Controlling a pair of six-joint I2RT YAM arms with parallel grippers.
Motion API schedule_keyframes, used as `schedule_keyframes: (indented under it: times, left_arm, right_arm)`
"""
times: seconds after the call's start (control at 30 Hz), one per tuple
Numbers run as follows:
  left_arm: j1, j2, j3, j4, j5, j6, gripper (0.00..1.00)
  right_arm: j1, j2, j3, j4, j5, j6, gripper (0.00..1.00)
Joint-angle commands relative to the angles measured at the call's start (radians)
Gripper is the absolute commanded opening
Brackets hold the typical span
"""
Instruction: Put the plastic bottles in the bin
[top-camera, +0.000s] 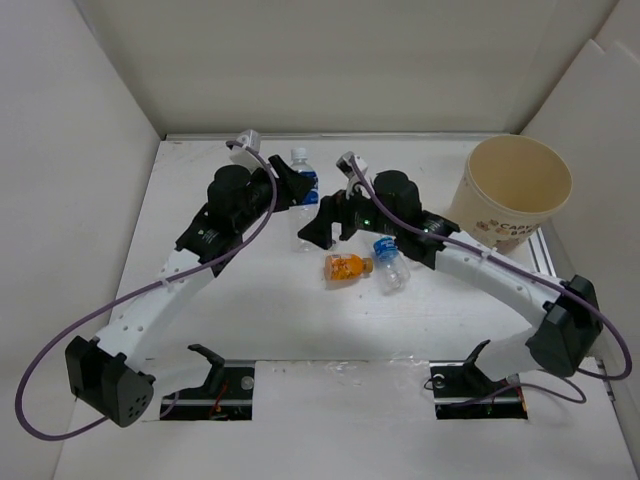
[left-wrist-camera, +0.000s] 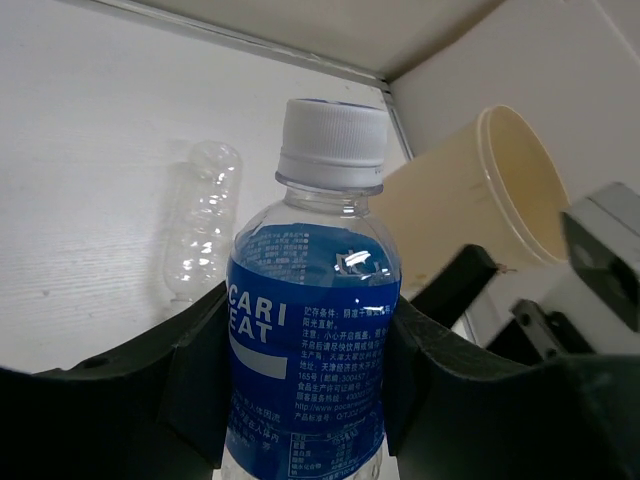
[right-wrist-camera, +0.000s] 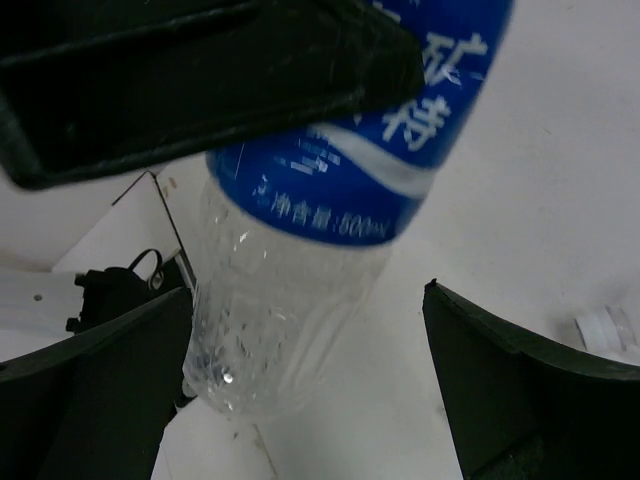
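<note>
Nearest us, an orange-filled bottle (top-camera: 347, 267) and a loose blue-labelled bottle (top-camera: 390, 264) lay mid-table, not binned yet. Our right gripper (right-wrist-camera: 312, 400) hung spread wide around the base of the white-capped blue bottle (left-wrist-camera: 310, 290) that our left gripper (left-wrist-camera: 305, 400) pinched, probably for hauling to the bin (top-camera: 490, 222), far right.

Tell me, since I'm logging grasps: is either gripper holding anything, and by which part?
The left gripper is shut on the blue-labelled bottle, clamped across its labelled body below the cap. The right gripper is open and holds nothing.
</note>
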Motion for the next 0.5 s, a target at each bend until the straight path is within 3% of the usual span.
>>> schedule_keyframes:
  times: [0.0,0.1,0.17,0.2,0.23,0.27,0.47]
  left_arm:
    - [0.000,-0.049,0.056,0.062,0.129,-0.006,0.00]
    - [0.000,-0.075,0.056,0.097,0.176,-0.035,0.00]
    - [0.000,-0.086,0.056,0.108,0.190,-0.046,0.02]
    - [0.000,-0.086,0.056,0.108,0.190,-0.034,0.36]
    - [0.000,-0.095,0.047,0.108,0.173,-0.033,0.64]
    - [0.000,-0.112,0.047,0.108,0.132,-0.023,0.99]
    - [0.000,-0.115,0.107,0.002,-0.023,0.057,1.00]
  right_arm:
    - [0.022,0.083,0.085,0.132,-0.001,0.019,1.00]
    - [0.022,0.139,0.127,0.174,-0.037,0.043,0.95]
    - [0.022,0.163,0.142,0.194,-0.059,0.054,0.57]
    - [0.022,0.174,0.142,0.194,-0.069,0.065,0.31]
    - [0.022,0.174,0.151,0.203,-0.056,0.065,0.17]
    - [0.022,0.159,0.151,0.203,-0.041,0.065,0.03]
    - [-0.186,-0.002,0.174,-0.001,0.128,-0.013,0.00]
